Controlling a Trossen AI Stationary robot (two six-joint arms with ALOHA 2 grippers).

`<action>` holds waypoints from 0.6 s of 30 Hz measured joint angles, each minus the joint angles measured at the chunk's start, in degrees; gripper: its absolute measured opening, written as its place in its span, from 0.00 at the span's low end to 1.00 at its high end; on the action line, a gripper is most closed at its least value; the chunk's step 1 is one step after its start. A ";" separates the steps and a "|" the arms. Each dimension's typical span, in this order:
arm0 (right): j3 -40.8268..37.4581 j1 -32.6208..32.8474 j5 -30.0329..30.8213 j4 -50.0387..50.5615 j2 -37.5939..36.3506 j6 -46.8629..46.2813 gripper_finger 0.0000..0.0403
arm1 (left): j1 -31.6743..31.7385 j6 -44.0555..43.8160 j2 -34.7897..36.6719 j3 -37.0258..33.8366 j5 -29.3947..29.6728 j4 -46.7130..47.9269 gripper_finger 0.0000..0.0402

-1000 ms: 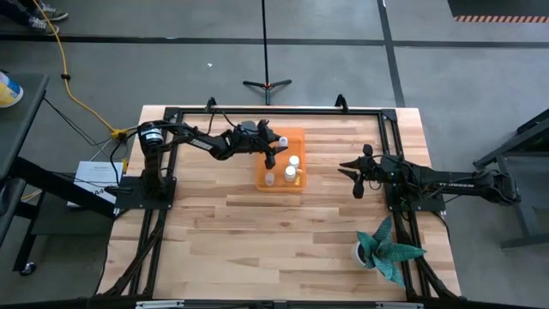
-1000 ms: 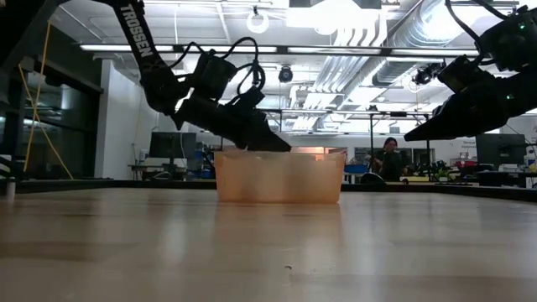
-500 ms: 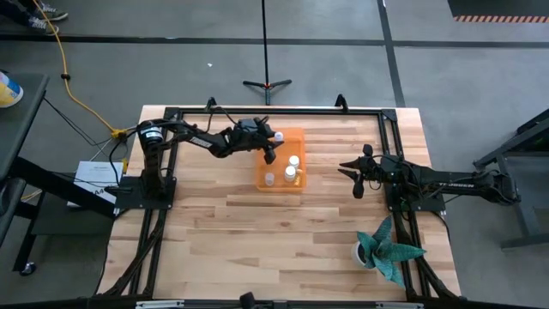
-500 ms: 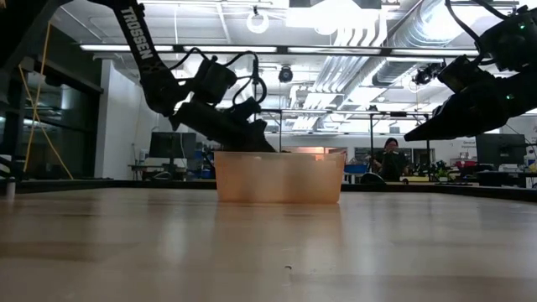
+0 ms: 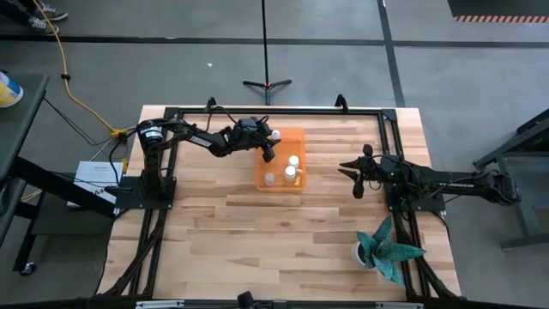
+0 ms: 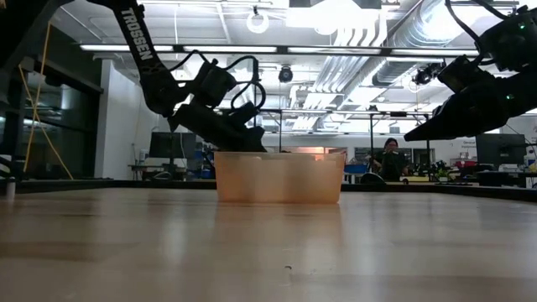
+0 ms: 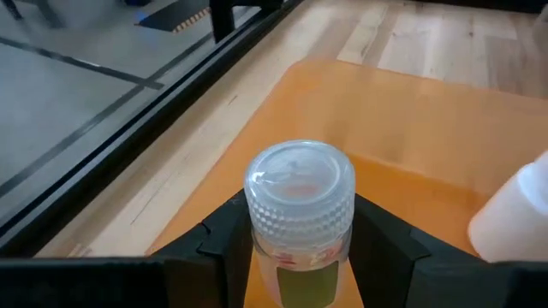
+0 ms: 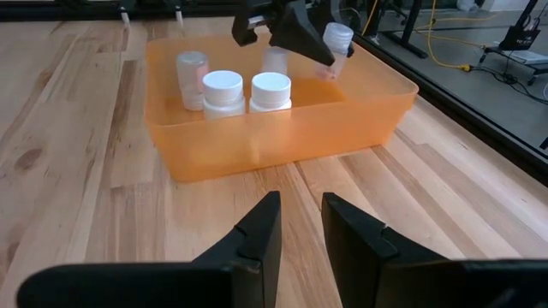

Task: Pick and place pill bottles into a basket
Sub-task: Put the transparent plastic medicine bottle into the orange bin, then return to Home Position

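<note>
Left gripper [image 5: 271, 146] is closed on a pill bottle [image 7: 300, 218], held over the far-left corner of the basket [image 5: 298, 136], not yet released. Four more bottles are seen standing inside the basket; none is visible loose on the table [image 5: 283, 232]. Task is judged nearly done. Right gripper [image 5: 348, 168] is parked beside the basket, fingers apart, empty

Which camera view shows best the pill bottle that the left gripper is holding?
The left wrist view: the pill bottle fills it, clamped between the left gripper fingers over the basket. The right wrist view shows it small at the far corner; the high view shows only a white cap; the low view hides it.
</note>
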State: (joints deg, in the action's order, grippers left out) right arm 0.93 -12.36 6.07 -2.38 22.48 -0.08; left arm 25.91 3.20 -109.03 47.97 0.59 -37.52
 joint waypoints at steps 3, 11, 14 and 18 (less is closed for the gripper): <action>0.00 0.00 0.00 0.01 0.00 0.00 0.19 | -0.02 -0.13 0.00 0.00 -1.10 -0.09 0.52; 0.00 0.00 0.00 -0.01 0.00 0.02 0.19 | -0.02 -0.43 0.00 -0.02 -1.17 -0.09 0.66; 0.00 0.00 0.00 -0.01 0.00 0.00 0.19 | -0.02 -0.34 0.14 -0.02 -1.17 -0.14 0.69; 0.00 0.00 0.09 -0.01 0.00 0.02 0.19 | -0.02 -0.06 3.83 -0.17 -3.15 0.05 0.69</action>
State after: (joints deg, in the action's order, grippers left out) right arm 0.93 -12.36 6.16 -2.39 22.48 -0.05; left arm 25.89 3.14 -105.21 47.79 -2.56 -37.46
